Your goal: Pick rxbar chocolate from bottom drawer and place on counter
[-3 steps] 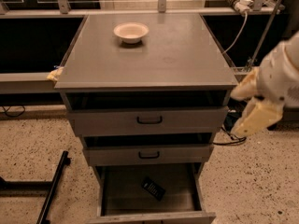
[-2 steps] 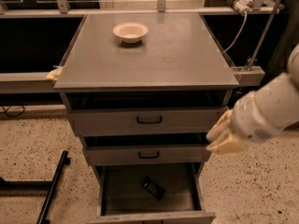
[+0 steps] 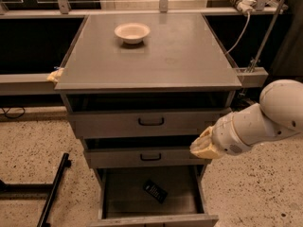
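The rxbar chocolate (image 3: 155, 191), a small flat black wrapper with white lettering, lies on the floor of the open bottom drawer (image 3: 118, 200), near its middle. The counter (image 3: 180, 56) is the broad grey top of the cabinet. My white arm reaches in from the right, and my gripper (image 3: 201, 148) hangs in front of the cabinet's right side at the level of the middle drawer, above and to the right of the bar. Its tan end points left toward the drawers.
A cream bowl (image 3: 132, 32) stands on the counter's far part, slightly left of centre. The two upper drawers with black handles (image 3: 151, 122) are pulled slightly out. A black bar (image 3: 53, 193) lies on the speckled floor at the left. Metal rails and a cable stand at the back right.
My arm has swung down and left, from beside the cabinet's upper right corner to the front of the middle drawer. The bar and the bowl have not moved.
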Robot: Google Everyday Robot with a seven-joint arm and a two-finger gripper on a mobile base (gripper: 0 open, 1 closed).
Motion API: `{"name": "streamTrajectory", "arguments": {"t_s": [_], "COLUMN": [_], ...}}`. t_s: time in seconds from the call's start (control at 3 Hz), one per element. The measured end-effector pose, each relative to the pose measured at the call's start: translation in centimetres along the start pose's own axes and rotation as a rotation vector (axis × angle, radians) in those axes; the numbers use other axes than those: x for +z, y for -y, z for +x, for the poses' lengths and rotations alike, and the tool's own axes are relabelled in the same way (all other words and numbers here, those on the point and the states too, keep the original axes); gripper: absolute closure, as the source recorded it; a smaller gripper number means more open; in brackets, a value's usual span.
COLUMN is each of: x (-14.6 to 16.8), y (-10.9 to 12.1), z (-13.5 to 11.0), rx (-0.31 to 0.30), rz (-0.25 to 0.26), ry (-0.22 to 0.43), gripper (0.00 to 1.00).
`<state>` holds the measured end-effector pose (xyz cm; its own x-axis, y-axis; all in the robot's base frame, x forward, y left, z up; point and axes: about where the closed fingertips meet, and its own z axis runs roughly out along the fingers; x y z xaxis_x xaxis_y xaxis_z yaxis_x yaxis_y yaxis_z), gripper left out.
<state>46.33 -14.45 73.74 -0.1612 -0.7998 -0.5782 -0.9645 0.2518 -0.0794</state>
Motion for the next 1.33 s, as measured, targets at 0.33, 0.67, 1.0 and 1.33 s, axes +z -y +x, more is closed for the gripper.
{"name": "streamTrajectory", "arguments": {"t_s": [0.33,0.67,1.0,1.33], "x": [-0.1,3.3,12.1,20.0], "y": [0.0,-0.2,-0.4,0.5], "z": [-0.1,1.5,2.4,4.1], "rx": [-0.002,-0.004,-0.088,-0.135], "rz": [0.002,0.005,-0.008,-0.013], "ry": [-0.001,0.043,0.157,0.223], "gripper": [1.0,1.0,1.0,1.0]}}
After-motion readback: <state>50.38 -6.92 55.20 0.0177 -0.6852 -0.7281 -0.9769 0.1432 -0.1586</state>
